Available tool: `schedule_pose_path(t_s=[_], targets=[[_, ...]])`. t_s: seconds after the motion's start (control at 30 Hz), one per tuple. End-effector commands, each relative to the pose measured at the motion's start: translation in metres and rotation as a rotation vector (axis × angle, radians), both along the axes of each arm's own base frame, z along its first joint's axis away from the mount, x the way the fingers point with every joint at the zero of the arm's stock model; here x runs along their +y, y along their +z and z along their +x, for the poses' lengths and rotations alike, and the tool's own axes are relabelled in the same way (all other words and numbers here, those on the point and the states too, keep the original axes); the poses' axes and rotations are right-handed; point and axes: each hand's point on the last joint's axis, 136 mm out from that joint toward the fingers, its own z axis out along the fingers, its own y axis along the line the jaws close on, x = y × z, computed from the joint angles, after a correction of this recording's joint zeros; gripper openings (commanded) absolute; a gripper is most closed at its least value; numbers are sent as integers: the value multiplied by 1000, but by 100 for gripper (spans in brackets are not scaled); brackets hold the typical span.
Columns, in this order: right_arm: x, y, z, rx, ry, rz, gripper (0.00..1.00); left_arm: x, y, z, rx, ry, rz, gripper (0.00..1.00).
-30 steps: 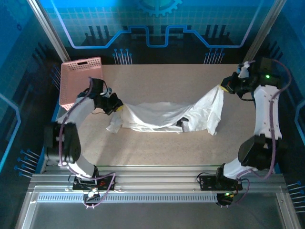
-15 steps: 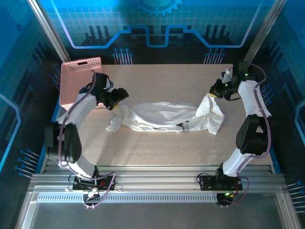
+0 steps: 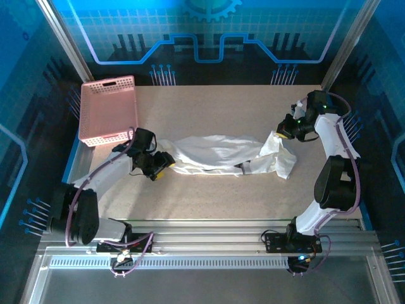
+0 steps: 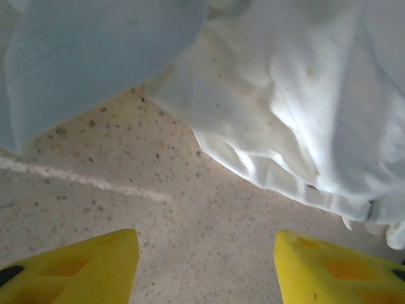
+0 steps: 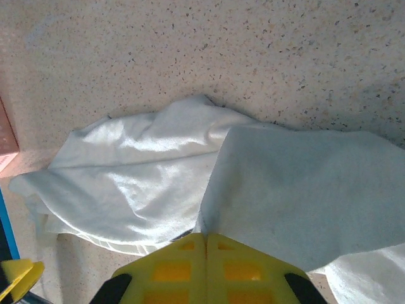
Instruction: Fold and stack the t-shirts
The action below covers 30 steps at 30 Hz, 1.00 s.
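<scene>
The white t-shirt (image 3: 218,153) lies crumpled in a long band across the middle of the table, with a small dark mark (image 3: 240,166) on its near edge. My right gripper (image 3: 283,131) is shut on the shirt's right end; in the right wrist view the fabric (image 5: 304,190) rises into the closed yellow fingers (image 5: 205,263). My left gripper (image 3: 162,164) sits low at the shirt's left end, open. In the left wrist view its yellow fingertips (image 4: 82,266) stand wide apart over bare table, and the shirt's hem (image 4: 285,120) lies just ahead, untouched.
The pink lattice basket (image 3: 107,111) stands at the table's back left corner. Bare speckled tabletop (image 3: 215,107) extends behind the shirt and in front of it. Metal rails run along the near edge by the arm bases.
My left gripper has let go of the shirt's left end and dropped toward the near side. The shirt has sagged, but its right end is still held up. My right gripper came down, still holding.
</scene>
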Motion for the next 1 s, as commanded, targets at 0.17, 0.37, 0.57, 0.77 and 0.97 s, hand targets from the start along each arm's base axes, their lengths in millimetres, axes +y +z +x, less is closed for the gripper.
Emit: schedule_pose_path(t_s=[0.17,0.37,0.57,0.77,0.97], targets=[[1,9,-8,-34,20,16,0,7,-19,31,-10,64,71,51],[1,8,-11,-30,17,19,0,6,-27,47,-21,77,85,46],[0,5,-14,-22,12,19,0,8,-31,53,-9,81,105,41],[-4,4,-15,-19,5,20,0,10,-33,51,5,76,114,31],[-6,6,-15,-23,4,23,0,12,-34,48,20,74,123,19]])
